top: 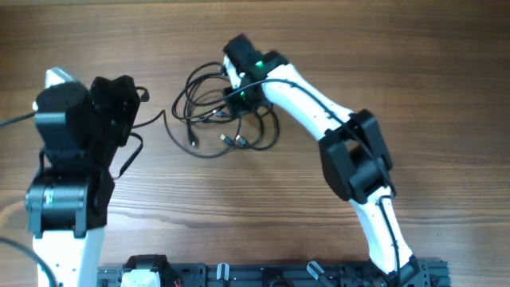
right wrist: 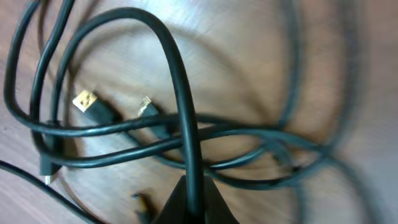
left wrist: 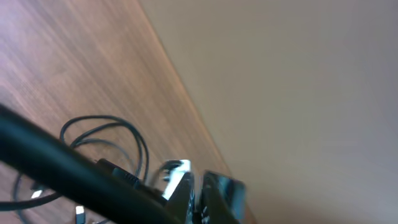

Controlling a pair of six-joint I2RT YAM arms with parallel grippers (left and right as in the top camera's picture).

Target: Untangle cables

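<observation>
overhead: the cables (top: 219,119) lay in a loose tangle mid tabletop (top: 382,48). the right fingers (top: 239,88) were down on the tangle's far right part. the left fingers (top: 123,92) sat well to the left, with one strand trailing toward them.

left wrist: the left fingers (left wrist: 180,194) were together; whether they pinched a cord could not be told.

right wrist: the right fingers (right wrist: 177,208) were clamped on one black strand, near a gold usb plug (right wrist: 84,99).

Brown wood-grain table top (top: 382,56) is carrying the items. Thin black flexible cables (top: 213,118) with small silvery plug ends are lying directly on it in loose tangled loops at centre, one strand trailing left.
</observation>
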